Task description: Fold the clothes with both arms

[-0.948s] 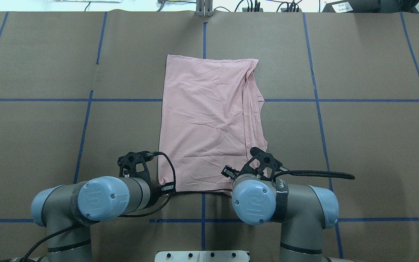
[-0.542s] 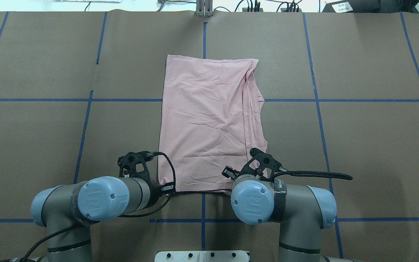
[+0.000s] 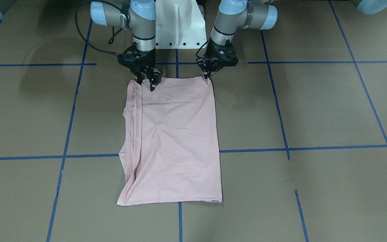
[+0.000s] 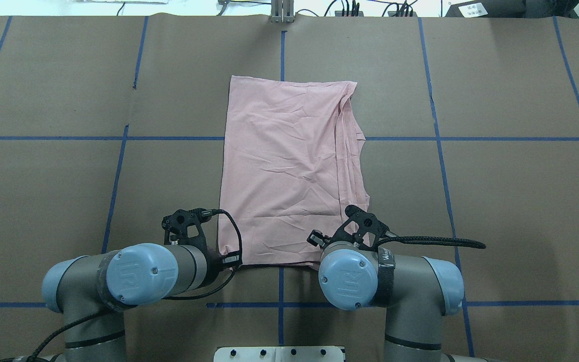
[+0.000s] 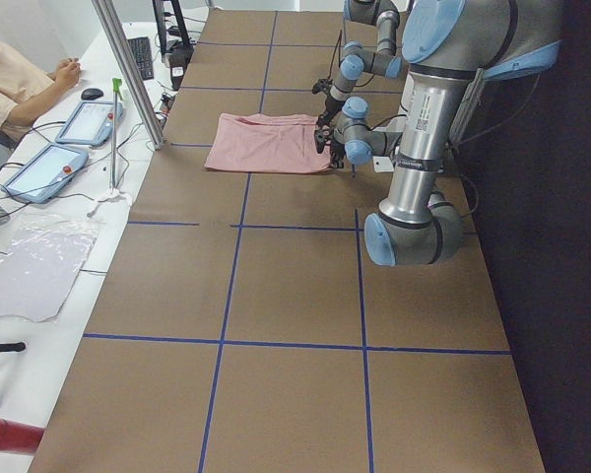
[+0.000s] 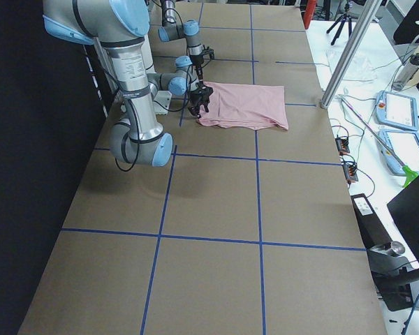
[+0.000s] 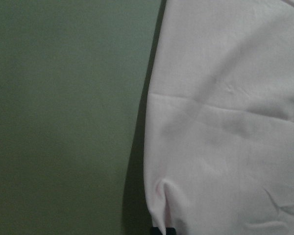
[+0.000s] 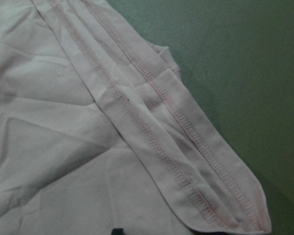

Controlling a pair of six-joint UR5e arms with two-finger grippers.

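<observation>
The pale pink T-shirt (image 4: 289,171) lies flat on the brown table, folded lengthwise into a long rectangle, plain side up. Its stacked hems run along its right side (image 8: 152,127). Both arms reach down at its near edge. In the front-facing view my left gripper (image 3: 208,76) is shut, pinching the shirt's near left corner, and the cloth puckers at a fingertip (image 7: 164,230). My right gripper (image 3: 145,84) stands open over the near right corner, with its fingers apart on either side of the edge. In the overhead view both wrists hide their fingers.
The white pedestal (image 3: 180,27) stands on my side of the shirt's near edge. Blue tape lines (image 4: 281,50) grid the brown table cover. A seated person (image 5: 20,69), tablets (image 5: 84,120) and a metal post (image 5: 128,69) are beyond the far edge.
The right arm has lowered slightly. The left arm and the shirt have not visibly moved.
</observation>
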